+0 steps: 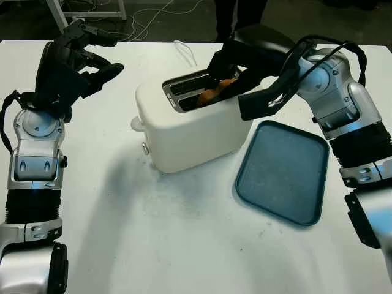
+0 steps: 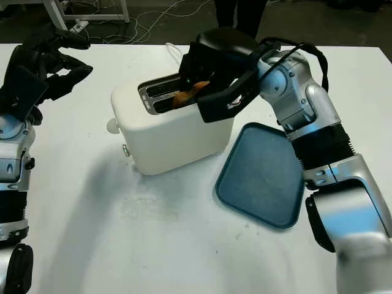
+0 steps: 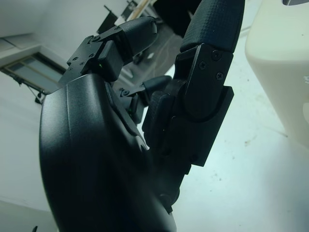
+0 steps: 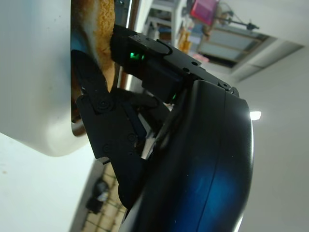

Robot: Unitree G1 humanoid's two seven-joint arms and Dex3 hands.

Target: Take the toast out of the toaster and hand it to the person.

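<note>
A white toaster (image 1: 190, 125) stands in the middle of the white table, its two slots facing up. A golden-brown toast (image 1: 215, 92) sticks out of the nearer slot. My right hand (image 1: 228, 78) reaches over the toaster's right end and is curled around the toast. In the right wrist view the toast (image 4: 102, 34) sits between a finger on one side and fingers (image 4: 99, 104) on the other. My left hand (image 1: 82, 58) is open and raised over the far left of the table, apart from the toaster. A person's dark legs (image 1: 239, 15) stand behind the table.
A dark blue-grey tray (image 1: 285, 168) lies on the table just right of the toaster, under my right forearm. The toaster's white cord (image 1: 184, 52) runs off the back edge. Cables lie on the floor beyond the table.
</note>
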